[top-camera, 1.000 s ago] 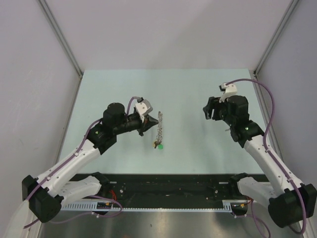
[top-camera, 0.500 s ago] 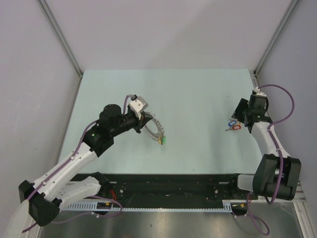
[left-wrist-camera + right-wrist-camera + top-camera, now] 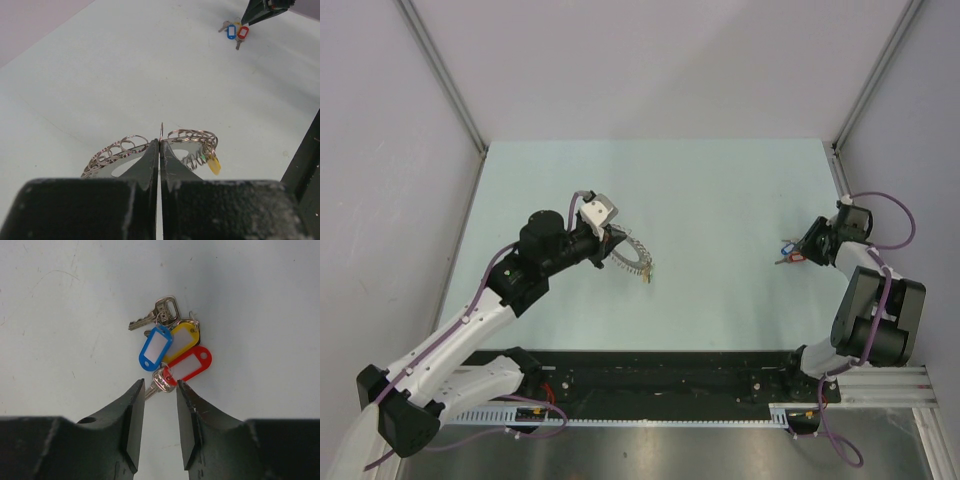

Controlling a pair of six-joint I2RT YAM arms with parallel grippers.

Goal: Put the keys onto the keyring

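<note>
Left gripper (image 3: 160, 144): clamps fully shut on the keyring (image 3: 192, 135), well above the table (image 3: 100, 60). Right gripper (image 3: 160, 386): stands partly open, empty, just before the keys (image 3: 167, 307); blue, yellow, red tags (image 3: 156, 347) clear only from right wrist.

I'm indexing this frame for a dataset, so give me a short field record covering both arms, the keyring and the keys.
left gripper: shut on the keyring
keyring load: a yellow and a green tag hang on it
right gripper: open, fingertips close to the keys
keys: bunched on the table, with blue, yellow and red tags
task state: that bunch is not yet on the keyring
</note>
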